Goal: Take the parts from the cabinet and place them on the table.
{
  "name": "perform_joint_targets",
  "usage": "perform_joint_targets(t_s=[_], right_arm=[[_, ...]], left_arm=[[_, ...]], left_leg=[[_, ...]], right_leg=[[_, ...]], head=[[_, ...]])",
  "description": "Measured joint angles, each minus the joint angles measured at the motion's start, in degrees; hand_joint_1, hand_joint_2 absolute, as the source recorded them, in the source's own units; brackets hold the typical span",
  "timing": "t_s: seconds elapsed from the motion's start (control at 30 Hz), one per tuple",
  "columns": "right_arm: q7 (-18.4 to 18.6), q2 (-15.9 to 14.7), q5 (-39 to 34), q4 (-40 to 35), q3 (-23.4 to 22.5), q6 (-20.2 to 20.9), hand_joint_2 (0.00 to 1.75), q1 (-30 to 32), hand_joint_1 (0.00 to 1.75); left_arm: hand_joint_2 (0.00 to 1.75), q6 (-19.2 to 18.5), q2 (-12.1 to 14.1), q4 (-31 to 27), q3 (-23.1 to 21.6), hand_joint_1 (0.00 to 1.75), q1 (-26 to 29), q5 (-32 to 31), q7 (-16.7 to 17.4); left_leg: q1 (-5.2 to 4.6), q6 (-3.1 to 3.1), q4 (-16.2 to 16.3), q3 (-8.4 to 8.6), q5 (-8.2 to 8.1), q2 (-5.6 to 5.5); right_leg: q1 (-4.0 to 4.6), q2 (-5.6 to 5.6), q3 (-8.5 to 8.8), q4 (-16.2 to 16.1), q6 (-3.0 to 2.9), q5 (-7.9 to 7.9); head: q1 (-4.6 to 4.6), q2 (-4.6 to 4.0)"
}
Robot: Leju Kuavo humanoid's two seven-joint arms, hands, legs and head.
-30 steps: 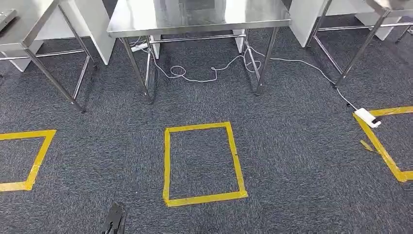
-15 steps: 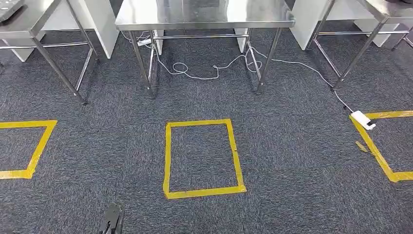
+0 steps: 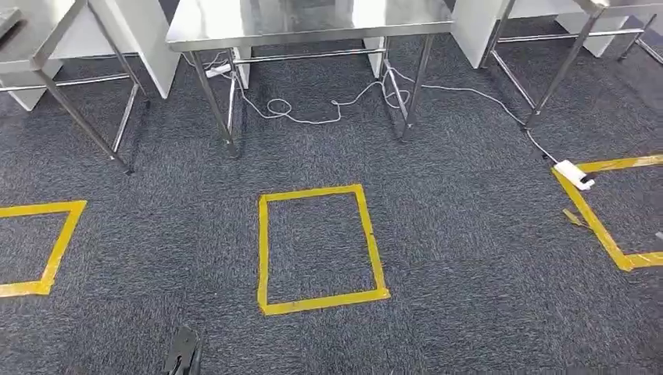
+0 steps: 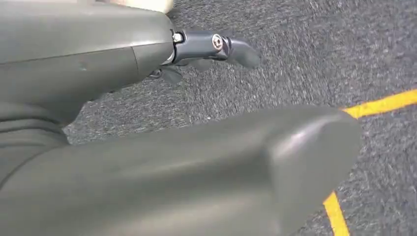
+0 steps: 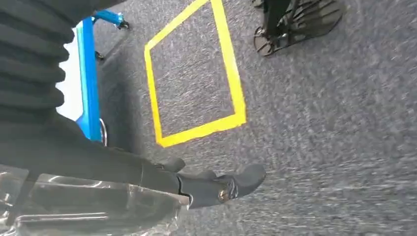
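L robot hand (image 4: 147, 123) hanging empty over carpet (image 3: 469, 258), R robot hand (image 5: 147, 182) holding clear bag (image 5: 88, 206)

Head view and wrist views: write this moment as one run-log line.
left hand: empty | right hand: holds clear packet | ahead: steel table, yellow floor square

Dark grey carpet floor (image 3: 469, 266). Yellow tape rectangle (image 3: 319, 248) ahead of the left hand; two partial yellow tape outlines (image 3: 47, 250) (image 3: 606, 223) either side. Coiled white cable (image 3: 313, 109) beyond, ending in white power strip (image 3: 575, 175). Blue metal-framed trolley (image 5: 88, 83) beside the right hand.
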Motion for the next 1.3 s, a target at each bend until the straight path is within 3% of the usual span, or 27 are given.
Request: perform_joint_targets(t_s=[0.07, 0.1, 0.13, 0.2, 0.23, 0.27, 0.4, 0.43, 0.47, 0.5, 0.57, 0.6, 0.67, 0.73, 0.77, 0.8, 0.9, 0.93, 1.0, 1.03, 1.07, 1.1, 1.13, 1.2, 1.23, 1.27, 1.3], right_arm=[[0.1, -0.1, 0.0, 0.0, 0.0, 0.0, 0.0, 0.1, 0.0], [0.1, -0.1, 0.0, 0.0, 0.0, 0.0, 0.0, 0.2, 0.0], [0.3, -0.1, 0.0, 0.0, 0.0, 0.0, 0.0, 0.3, 0.0], [0.5, 0.0, 0.0, 0.0, 0.1, 0.0, 0.0, 0.2, 0.0], [0.5, 0.0, 0.0, 0.0, 0.2, 0.0, 0.0, 0.2, 0.0], [0.5, 0.2, 0.0, 0.0, 0.2, 0.0, 0.0, 0.1, 0.0], [0.5, 0.2, 0.0, 0.0, 0.4, 0.0, 0.0, 0.4, 0.0], [0.6, 0.1, 0.0, 0.0, 0.4, 0.0, 0.0, 0.3, 0.0], [0.6, 0.2, 0.0, 0.0, 0.5, 0.0, 0.0, 0.3, 0.0], [0.6, 0.2, 0.1, 0.0, 0.5, 0.0, 0.0, 0.2, 0.0], [0.6, 0.1, 0.1, 0.0, 0.6, 0.0, 0.0, 0.1, 0.0], [0.6, 0.1, 0.1, 0.0, 0.6, 0.0, 0.0, 0.2, 0.0], [0.7, 0.0, 0.1, 0.0, 0.6, 0.0, 0.0, 0.4, 0.0], [0.7, -0.1, 0.1, 0.0, 0.6, 0.0, 0.0, 0.3, 0.0], [0.7, -0.1, 0.1, 0.0, 0.6, 0.0, 0.0, 0.2, 0.0], [0.7, -0.1, 0.0, 0.0, 0.7, 0.1, 0.0, 0.1, 0.0], [0.7, -0.2, -0.1, 0.0, 0.7, 0.2, 0.0, 0.5, 0.0], [0.7, -0.2, -0.1, 0.0, 0.7, 0.2, 0.0, 0.4, 0.0], [0.7, -0.1, -0.1, 0.0, 0.8, 0.3, 0.0, 0.3, 0.0], [0.7, -0.1, -0.1, 0.0, 0.8, 0.3, 0.0, 0.3, 0.0], [0.7, -0.1, -0.1, 0.0, 0.9, 0.3, 0.0, 0.3, 0.0], [0.7, -0.1, -0.1, 0.0, 0.9, 0.3, 0.0, 0.4, 0.0], [0.7, -0.1, -0.1, 0.0, 0.9, 0.3, 0.0, 0.5, 0.0], [0.7, 0.0, -0.1, 0.0, 0.9, 0.5, 0.0, 0.5, 0.0], [0.7, 0.0, -0.1, 0.0, 0.9, 0.5, 0.0, 0.4, 0.0], [0.7, 0.0, -0.1, 0.0, 1.0, 0.6, 0.0, 0.3, 0.0], [0.7, 0.1, -0.1, 0.0, 1.0, 0.7, 0.0, 0.2, 0.0]], left_arm=[[0.0, 0.0, 0.0, 0.0, 0.0, 0.0, 0.1, -0.1, 0.1], [0.0, 0.0, 0.0, 0.0, 0.0, 0.0, 0.1, -0.1, 0.2], [0.0, 0.0, 0.0, 0.0, 0.0, 0.0, 0.2, -0.3, 0.2], [0.0, 0.0, 0.0, 0.0, 0.0, 0.0, 0.2, -0.4, 0.3], [0.0, 0.0, 0.0, 0.0, 0.0, 0.0, 0.2, -0.4, 0.4], [0.0, 0.0, 0.2, 0.0, 0.0, 0.0, 0.2, -0.4, 0.6], [0.0, -0.1, 0.1, 0.0, 0.0, 0.0, 0.3, -0.4, 0.9], [0.0, -0.1, 0.0, 0.0, 0.0, 0.0, 0.3, -0.4, 0.9], [0.0, -0.1, 0.0, 0.0, 0.0, 0.0, 0.3, -0.4, 0.9], [0.0, -0.1, 0.0, 0.0, 0.0, 0.0, 0.4, -0.4, 0.9], [0.0, 0.0, 0.0, 0.0, 0.0, 0.0, 0.6, -0.4, 1.0], [0.0, 0.0, 0.0, 0.0, 0.0, 0.0, 0.7, -0.4, 1.0], [0.0, 0.0, 0.0, 0.0, 0.0, 0.0, 0.6, -0.4, 1.0], [0.0, 0.0, -0.1, 0.0, 0.0, 0.0, 0.6, -0.4, 1.0], [0.0, 0.0, -0.1, 0.0, 0.0, 0.0, 0.5, -0.4, 1.0], [0.0, 0.0, -0.1, 0.0, 0.0, 0.0, 0.5, -0.4, 1.0], [0.0, 0.0, -0.2, 0.0, 0.0, 0.0, 0.4, -0.5, 1.0], [0.0, 0.1, -0.2, 0.0, 0.0, 0.0, 0.4, -0.5, 1.0], [0.0, 0.1, -0.2, 0.0, 0.0, 0.0, 0.4, -0.5, 1.1], [0.0, 0.1, -0.2, 0.0, 0.0, 0.0, 0.5, -0.5, 1.2], [0.0, 0.1, -0.2, 0.0, 0.0, 0.0, 0.6, -0.5, 1.5], [0.0, -0.1, -0.2, 0.1, 0.0, 0.0, 0.7, -0.6, 2.3], [0.0, -0.5, -0.2, 0.1, 0.0, 0.0, 0.8, -0.7, 3.4], [0.0, -1.3, -0.2, 0.1, 0.0, 0.0, 0.9, -1.1, 5.5], [0.0, -1.4, -0.2, 0.1, 0.0, 0.0, 0.9, -1.2, 6.3], [0.0, -1.6, -0.1, 0.1, 0.0, 0.0, 1.0, -1.5, 7.0], [0.0, -1.9, 0.0, 0.2, 0.0, 0.0, 1.2, -1.7, 8.0]], left_leg=[[0.21, -0.32, 9.5, -4.19, -3.85, -0.07], [0.27, -0.3, 10.8, -4.69, -3.68, -0.07], [0.32, -0.13, 9.1, -3.81, -2.07, -0.14], [0.32, 0.53, -0.2, 1.04, 3.27, -1.36], [0.31, 1.06, -5.4, 3.55, 5.39, -3.49], [0.5, 1.4, -6.5, 4.2, 4.63, -6.17], [0.09, 1.87, -7.5, 3.8, 5.13, -3.75], [0.75, 2.14, -8.4, 3.93, 5.81, -2.59], [0.52, 2.39, -8.4, 3.78, 5.91, -2.15], [0.39, 2.41, -8.4, 3.67, 5.92, -1.12], [0.11, 2.49, -8.4, 3.38, 5.97, 0.76], [0.01, 2.5, -8.3, 3.31, 5.99, 1.64], [0.0, 2.47, -8.3, 3.37, 5.99, 3.11], [-0.07, 2.29, -8.3, 3.62, 5.91, 4.46], [-0.47, 2.09, -8.2, 3.66, 5.81, 4.9], [-0.77, 1.82, -8.1, 3.65, 5.72, 5.35], [-0.62, 1.11, -8.1, 3.84, 5.86, 6.68], [-0.36, 0.67, -7.8, 3.5, 5.29, 6.45], [0.08, 0.06, -2.4, 1.6, 0.89, 1.25], [0.3, -0.22, 3.2, -0.75, -2.1, -0.01], [0.38, -0.4, 8.3, -3.03, -4.22, -0.39], [0.41, -0.51, 11.5, -4.41, -4.89, -0.44], [0.45, -0.5, 11.4, -4.35, -4.05, -0.44], [0.61, -0.3, 4.1, -0.77, 0.85, -0.76], [0.82, -0.13, -1.5, 1.88, 3.63, -2.06], [1.03, 0.15, -5.5, 3.63, 4.8, -4.98], [1.08, 0.16, -6.5, 4.0, 4.52, -5.43]], right_leg=[[0.27, 0.82, -0.53, 0.1, -0.15, 0.14], [0.39, 1.28, -0.64, 0.2, -0.16, 0.16], [0.43, 1.85, -0.68, 0.4, -0.16, 0.16], [0.51, 3.18, -0.64, 0.7, -0.12, 0.14], [0.49, 3.89, -0.66, 0.8, -0.07, 0.17], [0.65, 4.26, -1.02, 0.8, 0.3, 0.39], [0.63, 6.73, -2.49, 0.4, 2.02, 1.5], [0.81, 5.03, -3.01, 1.4, 1.93, 0.94], [1.1, 1.98, -4.38, 3.8, 1.71, -0.63], [0.98, 0.74, -6.47, 8.0, 1.49, -2.88], [0.91, 0.16, -10.68, 17.4, 1.46, -6.66], [0.83, 0.1, -11.46, 19.9, 1.9, -7.16], [0.72, -0.24, -8.17, 15.1, 2.97, -5.11], [0.6, -2.83, -1.11, 2.9, 3.87, -1.26], [0.73, -5.23, 0.0, 0.1, 3.14, -1.24], [1.25, -4.32, 0.35, 0.0, 2.69, -0.57], [1.1, -2.77, -0.82, 0.1, 1.59, -0.3], [-0.02, -2.03, 0.04, -0.2, 0.92, 0.09], [0.07, -1.21, -0.57, -0.1, 0.12, 0.56], [0.07, -0.5, -0.82, -0.1, -0.11, 0.72], [0.12, 0.19, -1.02, -0.1, -0.26, 0.85], [0.18, 0.92, -1.1, 0.0, -0.22, 0.89], [0.18, 1.63, -1.07, 0.0, -0.19, 0.91], [0.1, 3.26, -1.05, 0.4, -0.15, 0.9], [0.09, 4.12, -1.07, 0.7, -0.13, 0.88], [0.05, 4.79, -1.33, 0.8, -0.07, 0.9], [0.9, 5.41, -1.69, 1.4, 0.33, 0.86]], head=[[-0.08, 0.0], [-0.02, 0.0], [-0.06, 0.0], [-0.09, 0.0], [-0.09, 0.0], [0.13, 0.0], [-0.44, 0.0], [-0.46, 0.0], [-0.28, 0.0], [0.13, 0.02], [0.15, 0.0], [0.31, 0.02], [0.35, 0.0], [0.37, 0.0], [0.42, 0.0], [0.24, 0.0], [0.22, 0.0], [0.29, 0.02], [-0.37, 0.02], [-0.39, 0.0], [-0.35, 0.02], [-0.37, 0.0], [-0.35, 0.02], [-0.37, 0.0], [-0.39, 0.0], [-0.41, 0.0], [-0.27, 0.0]])
